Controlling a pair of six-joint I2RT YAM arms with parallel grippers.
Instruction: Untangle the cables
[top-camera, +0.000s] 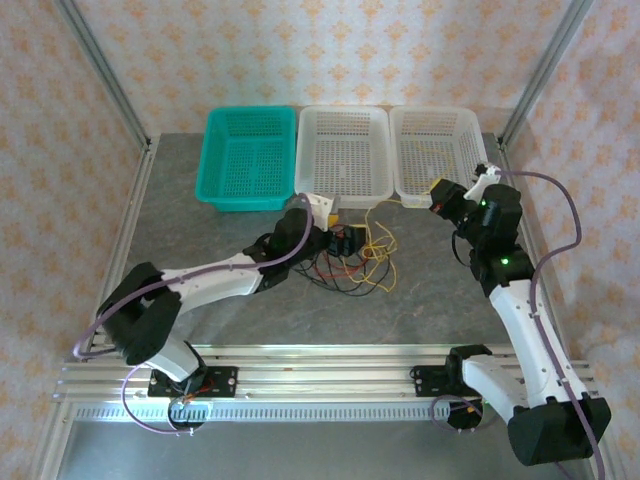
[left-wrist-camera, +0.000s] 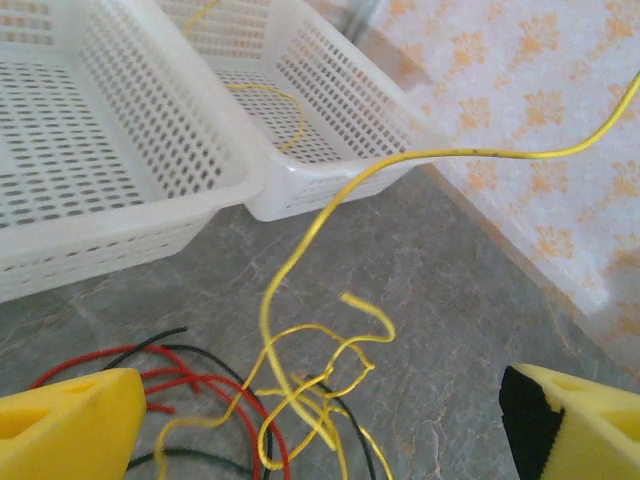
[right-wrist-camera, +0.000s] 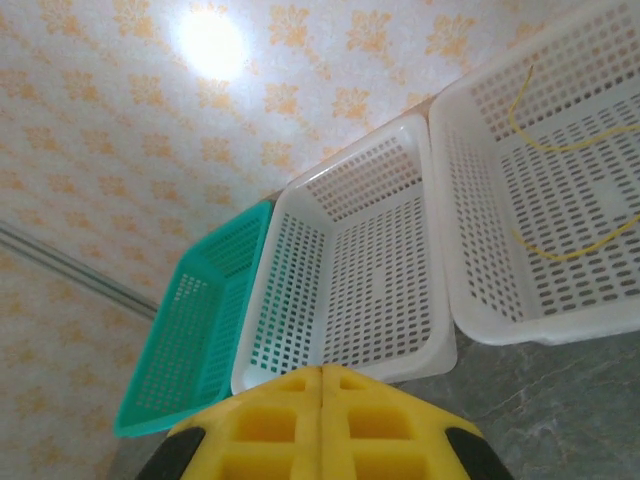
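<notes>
The cables (top-camera: 352, 258) lie as a tangle of yellow, red and black strands on the grey table, in front of the middle basket. My left gripper (top-camera: 335, 240) hovers over the tangle, open, and in the left wrist view its yellow fingers (left-wrist-camera: 70, 425) stand wide on either side of the tangle (left-wrist-camera: 300, 400). One yellow strand (left-wrist-camera: 480, 153) rises off the table to the upper right. It runs to my right gripper (top-camera: 438, 193), which is shut at the front edge of the right basket. The shut fingertips (right-wrist-camera: 322, 375) hide the pinch itself. More yellow strands (right-wrist-camera: 575, 250) lie inside that basket.
Three baskets stand in a row at the back: a teal basket (top-camera: 215, 185), a middle white basket (top-camera: 345, 192) and a right white basket (top-camera: 395, 150). Aluminium frame posts and patterned walls close in the table. The rail holding the arm bases runs along the near edge.
</notes>
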